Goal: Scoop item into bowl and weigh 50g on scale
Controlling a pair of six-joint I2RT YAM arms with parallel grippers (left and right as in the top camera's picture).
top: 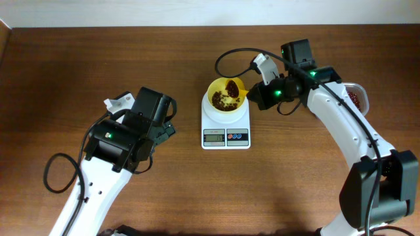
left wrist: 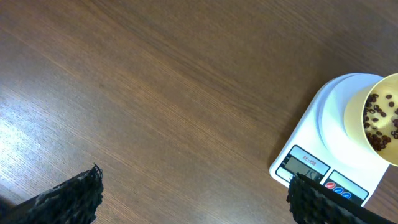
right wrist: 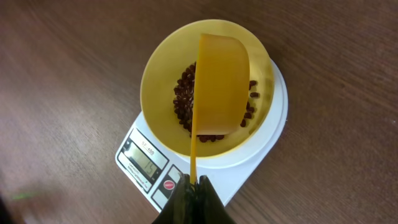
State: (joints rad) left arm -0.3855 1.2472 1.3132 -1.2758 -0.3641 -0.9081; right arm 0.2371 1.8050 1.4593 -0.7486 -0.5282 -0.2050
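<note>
- The right pincer (right wrist: 196,198) is clamped on the handle of the scoop (right wrist: 221,81). The handle's long axis runs straight out from the pincer, over the bowl (right wrist: 155,68).
- The bowl sits on the scale (right wrist: 249,168), mid-surface (top: 98,59), with beans (right wrist: 183,102) inside.
- The left pincer (left wrist: 193,199) gapes wide and empty, left of the scale; the right arm is nearer.

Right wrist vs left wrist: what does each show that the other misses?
Right wrist only: the yellow-orange scoop held over the bowl, its handle pinched in the shut right gripper; the bowl's whole rim. Left wrist only: the open left gripper, holding nothing, over a wide stretch of bare table. Both: the scale with its display, the bowl on it, and beans inside.
</note>
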